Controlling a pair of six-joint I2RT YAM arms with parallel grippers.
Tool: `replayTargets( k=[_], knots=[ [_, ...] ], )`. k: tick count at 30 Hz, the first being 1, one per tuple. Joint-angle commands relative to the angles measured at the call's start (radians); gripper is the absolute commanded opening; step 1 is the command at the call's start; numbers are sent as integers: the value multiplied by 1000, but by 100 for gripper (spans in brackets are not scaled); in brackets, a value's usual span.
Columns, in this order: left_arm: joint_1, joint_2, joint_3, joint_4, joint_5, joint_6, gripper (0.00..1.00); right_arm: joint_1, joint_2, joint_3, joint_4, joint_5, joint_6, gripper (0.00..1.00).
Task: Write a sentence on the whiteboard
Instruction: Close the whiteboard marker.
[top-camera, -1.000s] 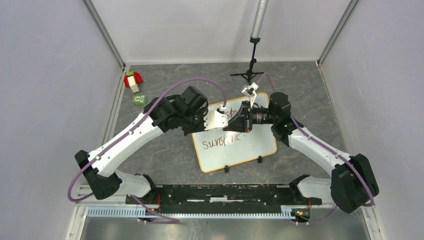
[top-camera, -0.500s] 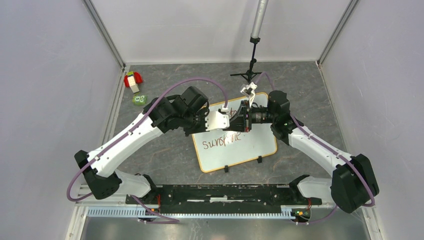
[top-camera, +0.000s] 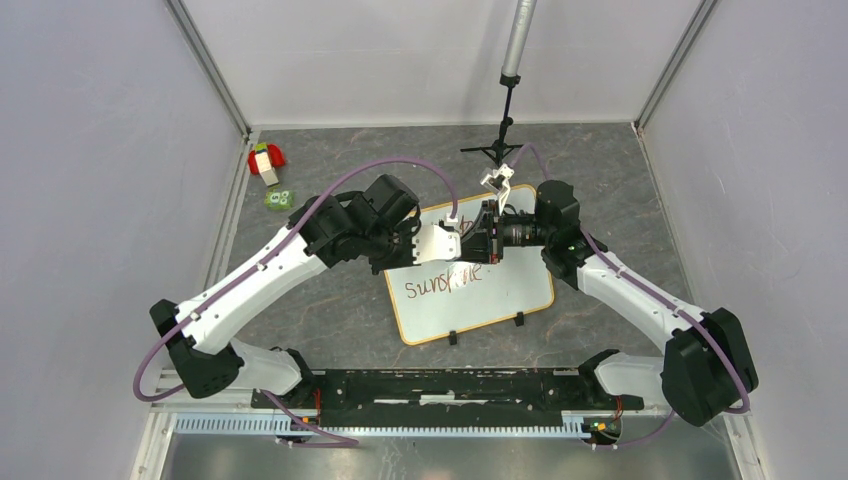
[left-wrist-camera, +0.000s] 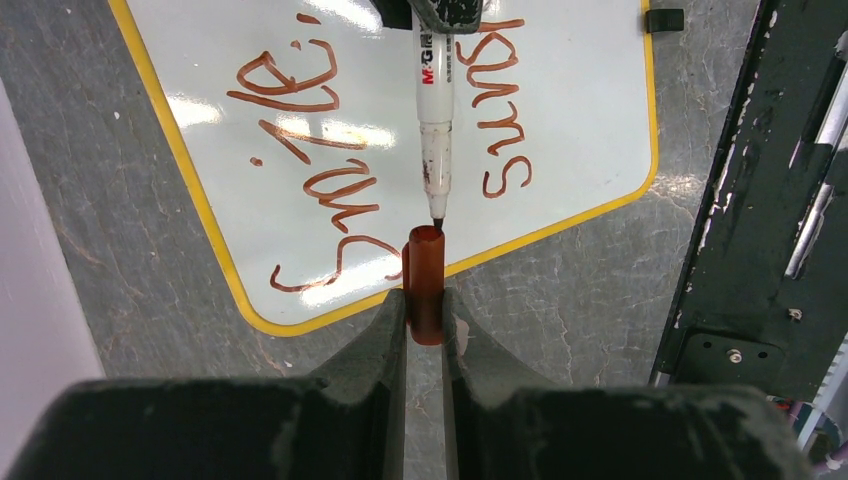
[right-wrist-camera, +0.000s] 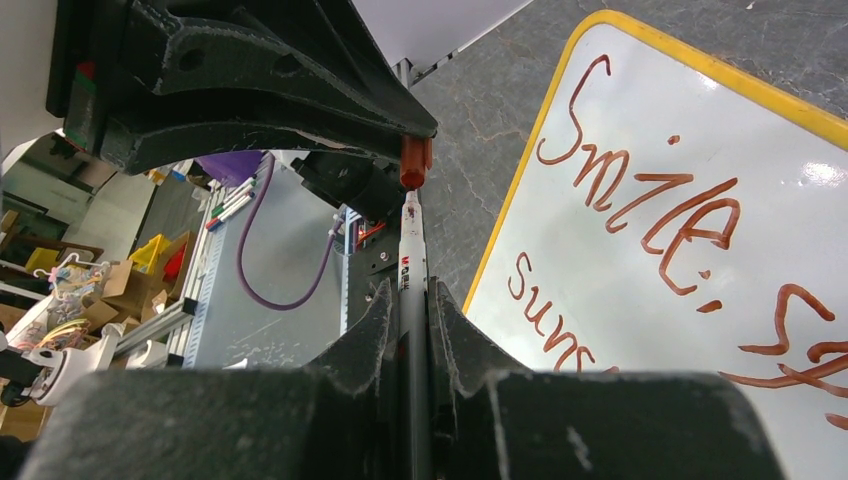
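The whiteboard (top-camera: 505, 297) lies flat on the grey table, with the sentence (top-camera: 443, 284) in dark red across it. Above its upper left part the two grippers meet tip to tip. My left gripper (left-wrist-camera: 424, 300) is shut on a red marker cap (left-wrist-camera: 424, 278), which points its open mouth at the marker. My right gripper (right-wrist-camera: 412, 300) is shut on a white marker (right-wrist-camera: 411, 255). The marker's dark tip stands right at the cap's (right-wrist-camera: 414, 163) mouth. In the left wrist view the marker (left-wrist-camera: 434, 110) hangs between the words "Smile" (left-wrist-camera: 300, 85) and "sunshine" on the board (left-wrist-camera: 580, 100).
A black tripod stand (top-camera: 500, 150) with a grey pole (top-camera: 518, 40) rises behind the board. Small red, white and green toys (top-camera: 266, 162) lie at the back left. The black base rail (top-camera: 440, 385) runs along the near edge. Walls close in both sides.
My left gripper has drawn slightly closer to the right one over the board's upper left, bringing the cap up to the marker tip. In the last half second nothing has visibly moved.
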Motion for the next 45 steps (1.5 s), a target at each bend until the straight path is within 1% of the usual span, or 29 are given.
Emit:
replayTargets(
  k=[1,13,19,26,29,34,42,45],
  knots=[
    [-11,4,37,-9,22,-28,2,4,10,48,20,7,-17,0],
    [-27,12,36,-18,28,-16,2,4,14,48,24,5,-18,0],
    [-27,19,61,-17,48,-38,2,6,17,47,26,6,-19,0],
    [-30,50,84,-5,25,-66,2,9,15,43,41,8,-9,0],
    [-37,63,98,-3,21,-73,2,10,13,38,59,8,4,0],
    [-41,84,108,15,0,-86,2,11,11,3,151,-3,77,0],
    [-50,90,146,16,39,-95,5,13,15,6,110,15,41,0],
    [-59,98,157,16,35,-86,5,19,18,22,59,26,0,0]
  ],
)
